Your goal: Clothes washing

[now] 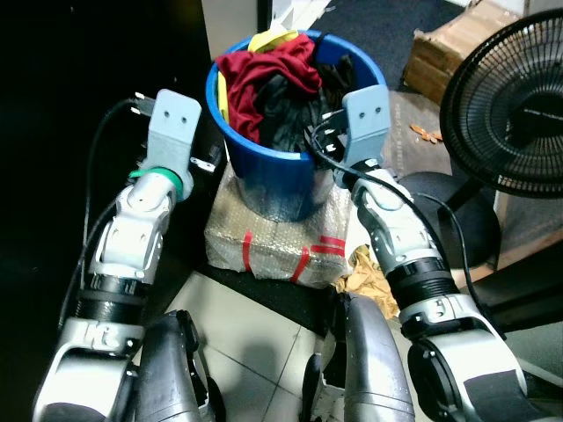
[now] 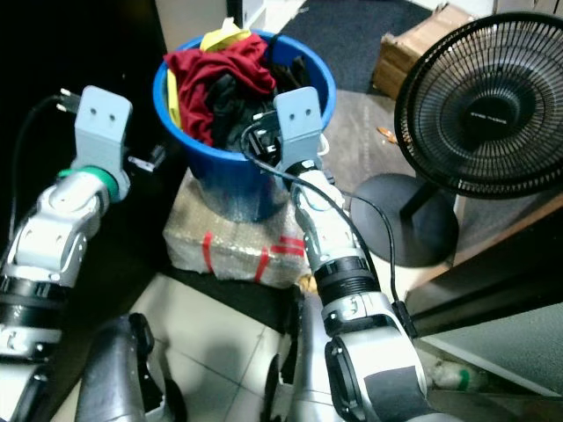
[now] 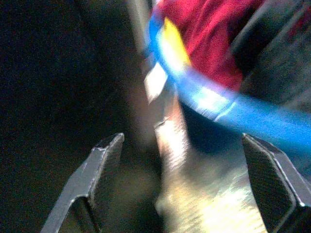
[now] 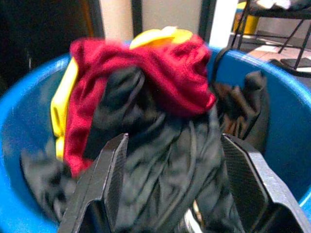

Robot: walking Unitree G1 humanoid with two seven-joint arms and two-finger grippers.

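Pale floor tiles (image 1: 237, 352) underfoot, dark wall off beyond the left arm. Ahead of both grippers, a blue bucket (image 1: 290, 189) heaped with clothes, standing on a bubble-wrapped parcel (image 1: 281, 242) banded with red tape. Right gripper (image 4: 177, 187) poised at the bucket's near rim, over the laundry, fingers spread wide apart with nothing between them. Directly past those fingers, a black garment (image 4: 165, 160), crumpled; farther beyond it a dark red garment (image 4: 160, 73) draped over the heap, and a yellow garment (image 4: 60, 109) tucked against the bucket wall on the side toward the left arm. Another dark cloth (image 4: 243, 104) slumped against the opposite wall. Left gripper (image 3: 187, 184) outside the bucket, just beside its wall on the outer side, fingers likewise wide apart and holding nothing; blue rim, red cloth and a flash of yellow blurred ahead of it. Beyond the right arm, a black pedestal fan (image 1: 506, 105) on its round base, well apart from the gripper, and farther back a cardboard box (image 1: 449, 48) on the floor.
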